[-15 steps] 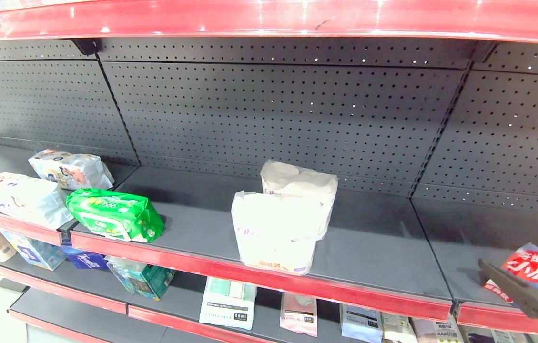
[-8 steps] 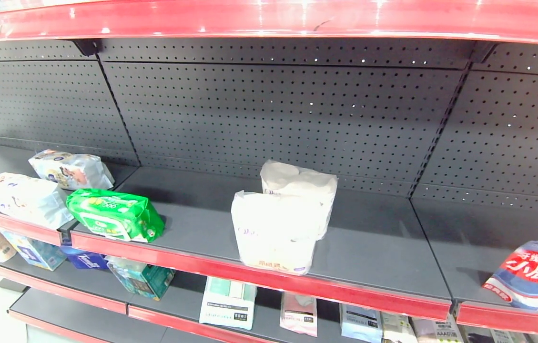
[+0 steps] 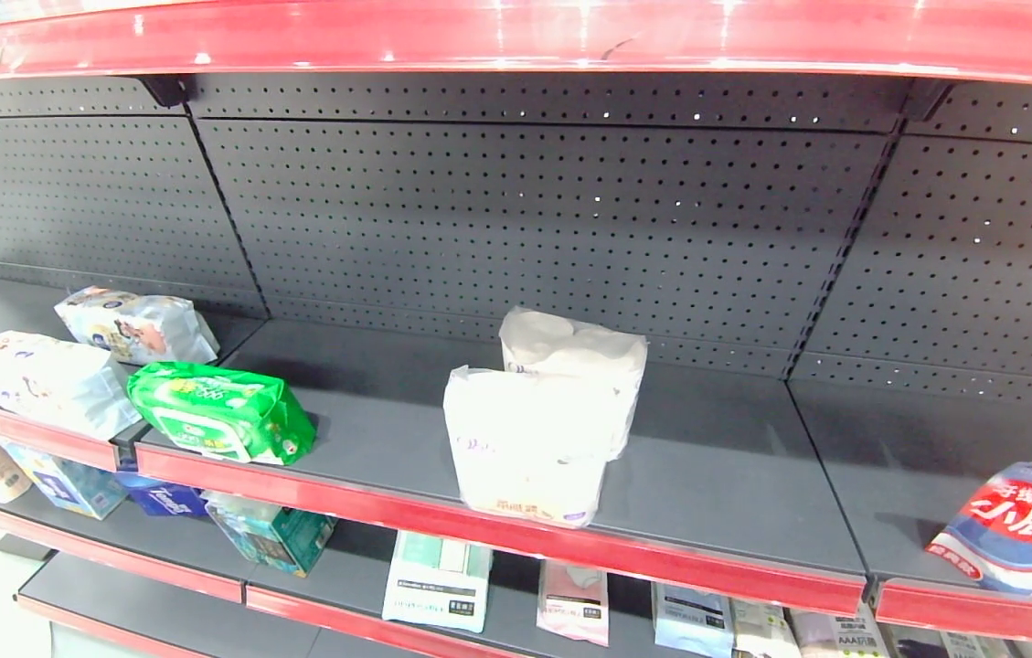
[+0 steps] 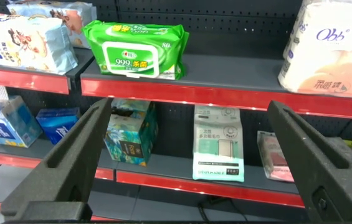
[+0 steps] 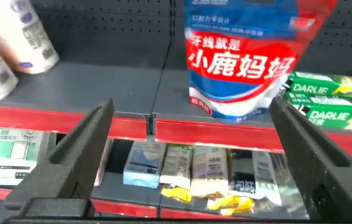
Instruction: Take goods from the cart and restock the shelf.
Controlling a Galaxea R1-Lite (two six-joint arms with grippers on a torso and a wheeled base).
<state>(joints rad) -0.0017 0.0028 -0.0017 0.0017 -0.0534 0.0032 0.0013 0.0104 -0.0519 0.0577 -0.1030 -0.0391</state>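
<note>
A red, blue and white pouch stands on the dark shelf at the far right, near the red front edge. My right gripper is open, a little back from the pouch and lower than it, with nothing between its fingers. Two white tissue packs stand mid-shelf, one behind the other. A green wipes pack lies to the left. My left gripper is open and holds nothing, in front of the shelf edge below the green pack.
Pale printed packs lie at the far left. Green toothpaste boxes sit beside the pouch. The lower shelves hold several small packs. A red shelf overhangs above. Bare shelf lies on both sides of the tissue packs.
One second ago my right gripper was at the pouch in the head view. It has since drawn back out of that view, and the pouch stands free on the shelf.
</note>
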